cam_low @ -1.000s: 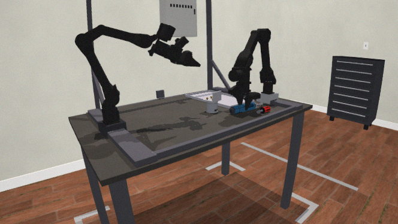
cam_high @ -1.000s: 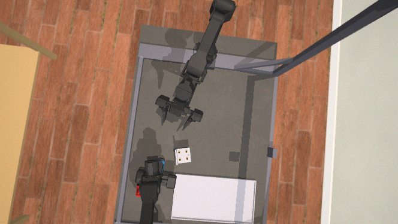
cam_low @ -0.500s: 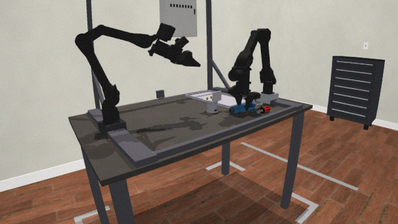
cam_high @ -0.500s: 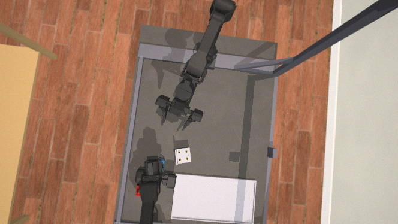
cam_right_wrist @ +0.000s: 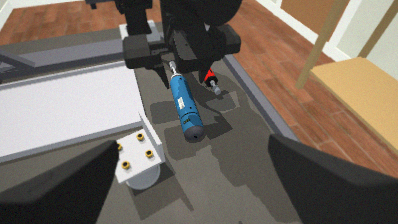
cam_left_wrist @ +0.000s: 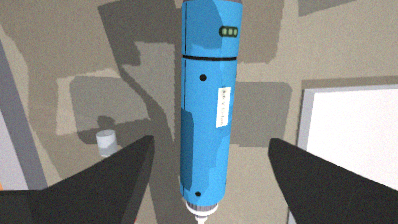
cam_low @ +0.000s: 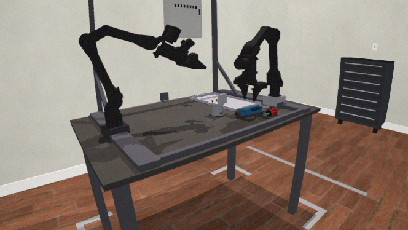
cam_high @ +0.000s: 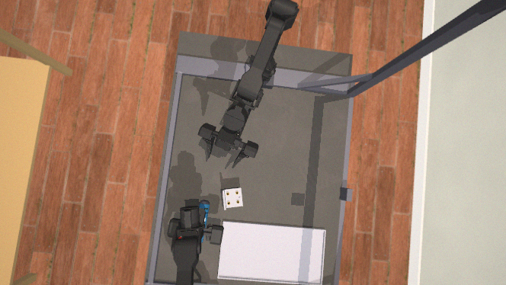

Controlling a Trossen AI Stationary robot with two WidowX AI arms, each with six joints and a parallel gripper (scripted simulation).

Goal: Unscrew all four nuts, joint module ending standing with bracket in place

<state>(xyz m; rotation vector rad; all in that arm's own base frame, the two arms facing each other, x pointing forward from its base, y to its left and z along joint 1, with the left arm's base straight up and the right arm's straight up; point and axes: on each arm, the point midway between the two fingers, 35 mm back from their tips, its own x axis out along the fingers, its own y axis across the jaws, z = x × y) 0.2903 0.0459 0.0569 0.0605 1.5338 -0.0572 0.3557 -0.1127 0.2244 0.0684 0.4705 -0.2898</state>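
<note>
Drawer cabinet (cam_low: 364, 95), perhaps metal, stands by the wall.
</note>
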